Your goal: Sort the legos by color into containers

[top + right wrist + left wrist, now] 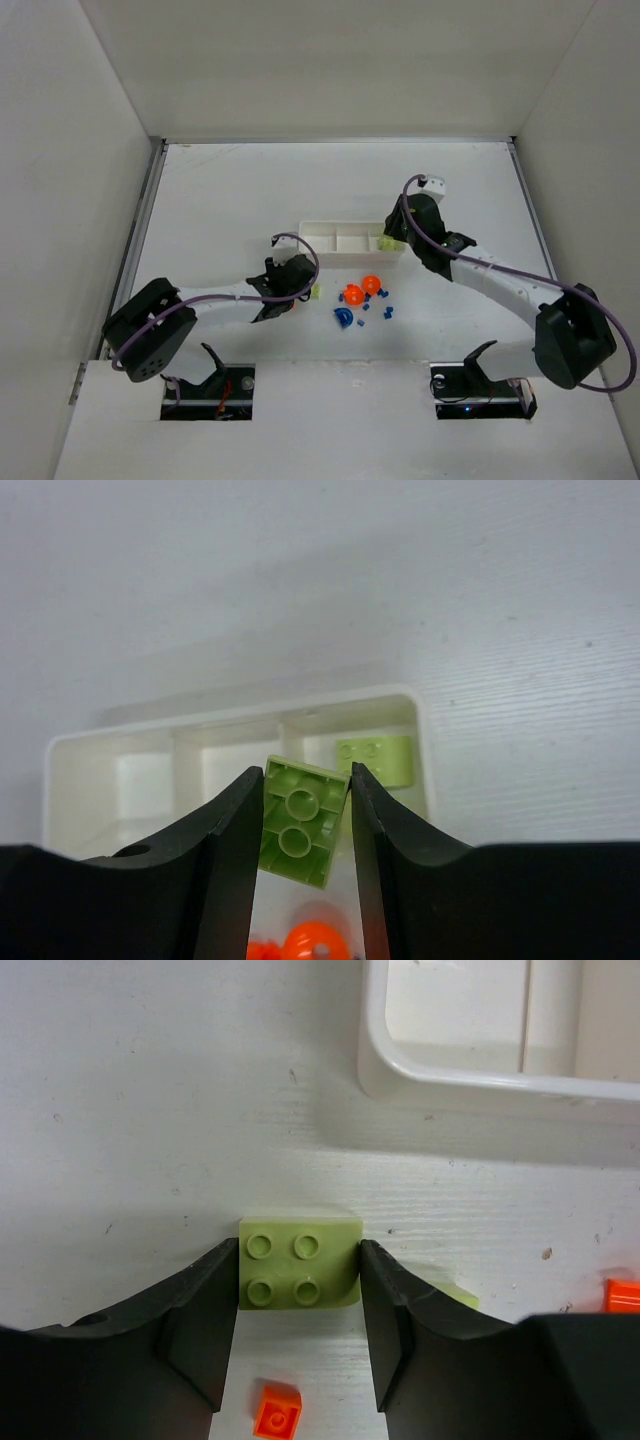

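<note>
A lime-green lego (298, 1270) lies studs up on the table. My left gripper (298, 1250) is shut on it, a finger pressing each side. In the top view this gripper (305, 288) sits just left of the loose pile. My right gripper (308, 772) is shut on a second lime-green lego (300, 825), tilted with its underside showing, over the right end of the white tray of containers (240, 705). Another lime lego (375, 760) lies in the right compartment. Orange legos (360, 291) and small blue legos (380, 308) lie in front of the tray (320, 228).
A small orange brick (277, 1412) lies on the table between my left fingers, nearer the wrist. A pale lime piece (455, 1295) peeks out beside the right finger. The tray's corner (450, 1075) is just beyond. White walls enclose the table.
</note>
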Tool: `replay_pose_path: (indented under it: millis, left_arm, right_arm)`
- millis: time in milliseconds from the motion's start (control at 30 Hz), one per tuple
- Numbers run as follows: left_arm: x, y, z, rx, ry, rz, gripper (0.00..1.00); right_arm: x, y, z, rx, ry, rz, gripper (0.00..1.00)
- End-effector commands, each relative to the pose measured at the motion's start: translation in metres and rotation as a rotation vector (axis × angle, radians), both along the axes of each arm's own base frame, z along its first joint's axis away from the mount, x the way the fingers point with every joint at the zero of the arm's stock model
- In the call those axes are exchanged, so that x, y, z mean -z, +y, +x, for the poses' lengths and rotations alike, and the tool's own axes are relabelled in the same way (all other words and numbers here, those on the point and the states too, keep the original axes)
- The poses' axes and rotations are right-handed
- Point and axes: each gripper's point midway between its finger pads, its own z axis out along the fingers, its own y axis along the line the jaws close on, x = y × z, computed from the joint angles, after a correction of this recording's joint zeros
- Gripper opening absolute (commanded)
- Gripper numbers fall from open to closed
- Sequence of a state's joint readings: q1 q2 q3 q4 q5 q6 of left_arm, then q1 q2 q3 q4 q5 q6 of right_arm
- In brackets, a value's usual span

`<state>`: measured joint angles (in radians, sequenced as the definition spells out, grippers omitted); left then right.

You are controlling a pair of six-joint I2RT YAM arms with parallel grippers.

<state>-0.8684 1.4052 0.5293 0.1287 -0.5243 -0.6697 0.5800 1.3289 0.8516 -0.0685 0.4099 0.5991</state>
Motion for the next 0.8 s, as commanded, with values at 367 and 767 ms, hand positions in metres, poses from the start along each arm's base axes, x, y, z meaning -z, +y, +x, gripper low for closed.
replay_pose_path:
  millis: [367,767]
  left_arm:
    - [-0.014,0.031,-0.004,-0.044,-0.029,0.006,0.23]
    - [-0.122,-0.042,0.010,0.106,-0.178,-0.164,0.21]
  right_arm:
    - [0.010,-0.002,0.025,0.017,-0.021,-0.058,0.59]
    - [-0.007,-0.035,-0.014,0.091,-0.104,0.037,0.33]
